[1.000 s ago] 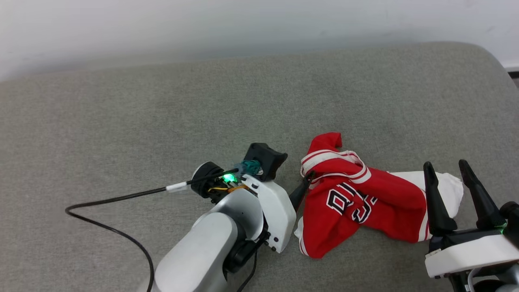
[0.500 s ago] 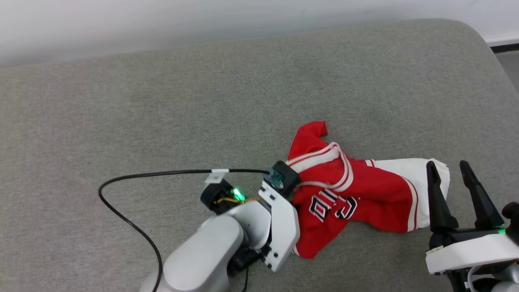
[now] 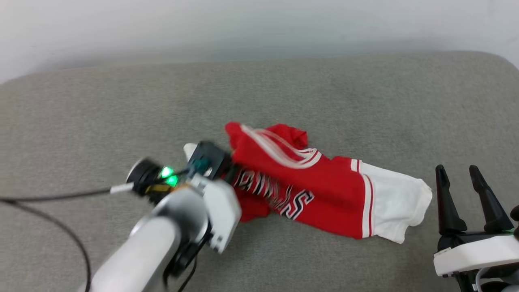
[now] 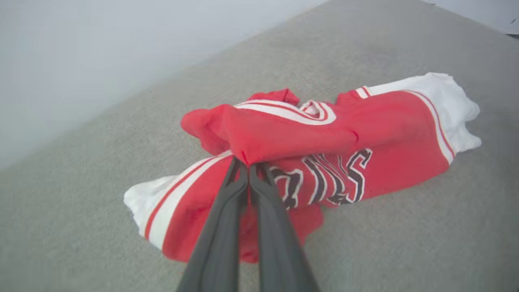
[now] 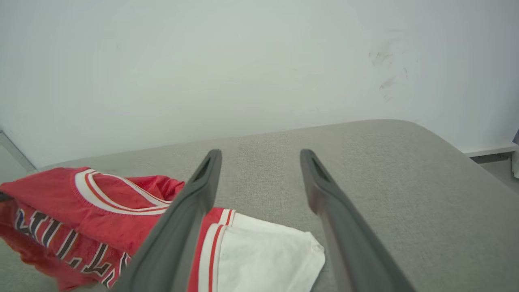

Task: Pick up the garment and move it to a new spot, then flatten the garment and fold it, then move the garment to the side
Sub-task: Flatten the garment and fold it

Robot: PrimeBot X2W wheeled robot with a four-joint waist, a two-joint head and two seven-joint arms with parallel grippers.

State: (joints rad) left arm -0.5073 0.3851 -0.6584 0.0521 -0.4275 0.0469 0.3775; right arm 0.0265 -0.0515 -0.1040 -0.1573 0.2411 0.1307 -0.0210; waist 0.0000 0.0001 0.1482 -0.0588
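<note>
The garment (image 3: 324, 190) is a red jersey with white sleeves and black lettering, lying crumpled and stretched out on the grey cushion (image 3: 284, 93). My left gripper (image 3: 230, 172) is at its left end, partly hidden behind the wrist. In the left wrist view, the left gripper (image 4: 245, 165) is shut, pinching a red fold of the garment (image 4: 365, 129). My right gripper (image 3: 457, 170) stands open at the lower right, just right of the white sleeve (image 3: 395, 202) and apart from it. In the right wrist view, the right gripper (image 5: 260, 153) has nothing between its fingers, and the garment (image 5: 101, 211) lies lower left.
A white wall (image 3: 259, 28) runs behind the cushion. A black cable (image 3: 52, 198) trails left from my left wrist across the cushion. The cushion's rounded corner (image 5: 425, 134) and its edge lie to the right. Bare grey fabric surrounds the garment.
My left gripper has shut on the garment's left part and dragged it leftward, stretching it out. The head camera has shifted. The right gripper has stayed open in place.
</note>
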